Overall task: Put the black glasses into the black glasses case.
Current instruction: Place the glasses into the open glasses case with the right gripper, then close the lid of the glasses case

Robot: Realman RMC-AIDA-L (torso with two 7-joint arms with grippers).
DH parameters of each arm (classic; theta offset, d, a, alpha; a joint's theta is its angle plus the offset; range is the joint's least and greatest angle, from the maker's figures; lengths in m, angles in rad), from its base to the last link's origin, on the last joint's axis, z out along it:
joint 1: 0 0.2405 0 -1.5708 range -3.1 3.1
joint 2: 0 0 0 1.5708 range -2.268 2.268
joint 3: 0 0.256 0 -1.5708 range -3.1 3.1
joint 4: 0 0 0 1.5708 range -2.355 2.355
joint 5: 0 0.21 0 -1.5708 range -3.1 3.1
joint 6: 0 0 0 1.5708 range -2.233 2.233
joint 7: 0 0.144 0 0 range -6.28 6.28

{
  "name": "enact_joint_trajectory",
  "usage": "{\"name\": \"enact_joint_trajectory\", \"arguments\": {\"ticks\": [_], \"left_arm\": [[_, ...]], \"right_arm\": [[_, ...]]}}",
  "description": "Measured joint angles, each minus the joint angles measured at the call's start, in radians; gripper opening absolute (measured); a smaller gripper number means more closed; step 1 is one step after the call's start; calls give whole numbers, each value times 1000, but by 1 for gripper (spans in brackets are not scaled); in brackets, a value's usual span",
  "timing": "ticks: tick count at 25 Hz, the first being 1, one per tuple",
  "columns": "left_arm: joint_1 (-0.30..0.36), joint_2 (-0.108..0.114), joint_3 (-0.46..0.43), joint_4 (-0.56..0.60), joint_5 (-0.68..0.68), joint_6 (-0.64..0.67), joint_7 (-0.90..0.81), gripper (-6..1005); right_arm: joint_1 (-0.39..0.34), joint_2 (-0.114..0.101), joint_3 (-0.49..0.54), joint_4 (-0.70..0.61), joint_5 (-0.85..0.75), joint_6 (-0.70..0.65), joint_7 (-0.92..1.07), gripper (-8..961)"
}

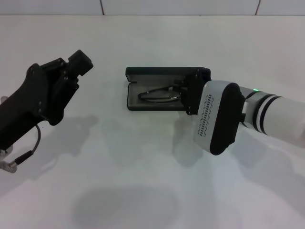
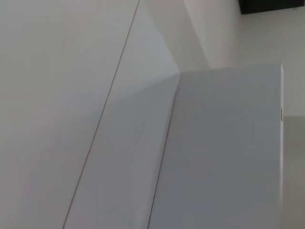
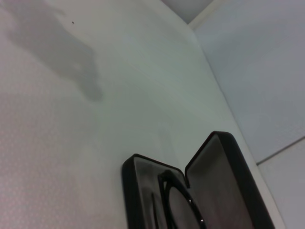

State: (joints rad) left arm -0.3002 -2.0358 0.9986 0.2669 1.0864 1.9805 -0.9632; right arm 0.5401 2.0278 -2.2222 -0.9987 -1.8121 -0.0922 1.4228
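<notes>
Looking down from the head view first, we find the black glasses (image 1: 159, 95) already lying folded in the grey-lined tray of the black glasses case (image 1: 143, 102), which sits open on the white desk (image 1: 143, 167) a little toward twelve o'clock of centre, its lid standing up along the far edge. The right gripper (image 1: 190, 93) reaches in from four o'clock and covers the case's three o'clock end; we cannot tell whether its jaws are spread or pinching the frame, since the wrist body hides them. The left gripper (image 1: 80, 61) hangs over the desk at nine o'clock, well apart from the case, and its jaws are all but closed. We judge the placing step to be at or near its end: what comes next calls for letting go of the frame, if it is held, and lifting clear without dragging the glasses out or knocking the lid. In the left wrist view we see only pale wall and surface, nothing of the task. In the right wrist view the open case (image 3: 200, 191) is close by, one lens of the glasses (image 3: 178, 200) resting inside the tray beside the raised lid; the arm's own jaws do not show.
</notes>
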Motion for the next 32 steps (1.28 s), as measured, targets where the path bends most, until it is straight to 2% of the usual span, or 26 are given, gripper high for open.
{"name": "enact_joint_trajectory", "arguments": {"ticks": [5, 15, 20, 26, 32], "left_arm": [[1, -1, 0, 0, 2, -1, 0, 40], [9, -3, 4, 0, 4, -2, 1, 39], [9, -3, 6, 0, 6, -1, 1, 39], [9, -3, 6, 0, 6, -1, 1, 39], [4, 4, 0, 1, 0, -19, -5, 40]], "right_arm": [[19, 0, -21, 8, 40, -3, 2, 101], [-32, 0, -60, -45, 42, 1, -1, 103], [-86, 0, -61, -88, 42, 12, 0, 104], [-165, 0, -64, -156, 66, 100, 3, 106], [-215, -3, -49, -226, 226, 79, 5, 107]]}}
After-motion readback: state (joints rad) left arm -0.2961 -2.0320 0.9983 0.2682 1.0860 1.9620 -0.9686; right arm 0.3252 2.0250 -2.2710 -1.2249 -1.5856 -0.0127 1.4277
